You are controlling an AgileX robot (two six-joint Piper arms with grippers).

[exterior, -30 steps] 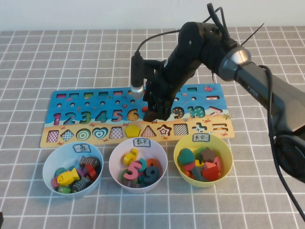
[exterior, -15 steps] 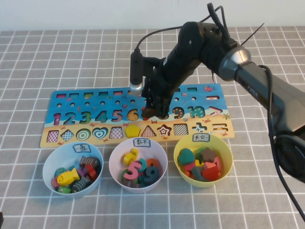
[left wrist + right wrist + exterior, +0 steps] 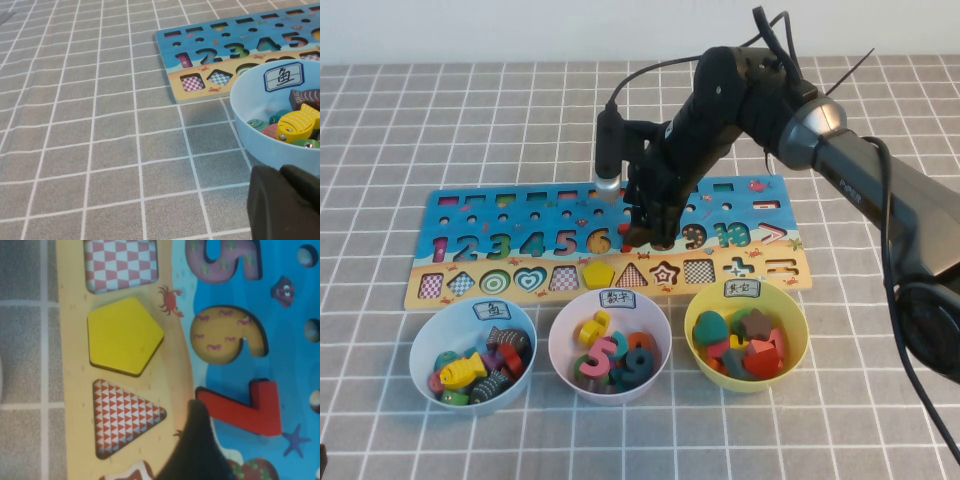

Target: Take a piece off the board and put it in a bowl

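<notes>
Right gripper (image 3: 642,236) over chunky red 7 (image 3: 248,405); left gripper (image 3: 285,205) parked.

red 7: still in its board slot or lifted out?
In the slot. The right wrist view shows the red 7 lying flat in the board, right gripper just above it, not gripping.

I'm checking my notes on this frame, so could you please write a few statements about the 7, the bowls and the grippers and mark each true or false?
1. The red 7 lies in its slot on the board. True.
2. The right gripper hovers over the yellow bowl. False: it is low over the board's number row, beside the 7.
3. The pink bowl stands between the blue bowl and the yellow bowl. True.
4. The yellow pentagon lies in the pink bowl. False: it sits in the board.
5. The left gripper is over the board. False: it is low beside the blue bowl.
</notes>
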